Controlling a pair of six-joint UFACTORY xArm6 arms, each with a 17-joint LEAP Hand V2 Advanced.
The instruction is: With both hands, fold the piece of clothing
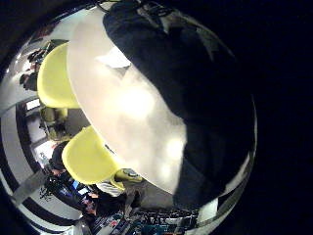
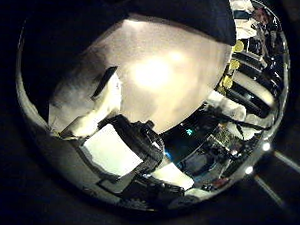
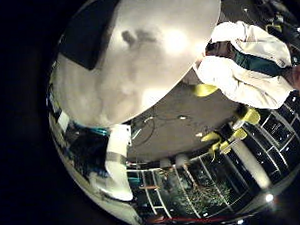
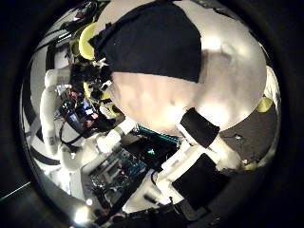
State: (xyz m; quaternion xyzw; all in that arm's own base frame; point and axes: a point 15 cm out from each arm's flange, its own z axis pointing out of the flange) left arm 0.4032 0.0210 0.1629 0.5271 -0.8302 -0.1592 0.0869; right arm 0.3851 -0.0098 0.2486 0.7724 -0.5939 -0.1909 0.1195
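I see the dark piece of clothing (image 4: pixel 152 43) lying on the pale round counter (image 4: pixel 180 100), clear of both hands. From these palm views I cannot tell whether either hand is spread or curled.

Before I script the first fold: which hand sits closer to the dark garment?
Left, probably: the dark garment fills much of its little finger side palm view, while it looks smaller and farther in both right palm views.
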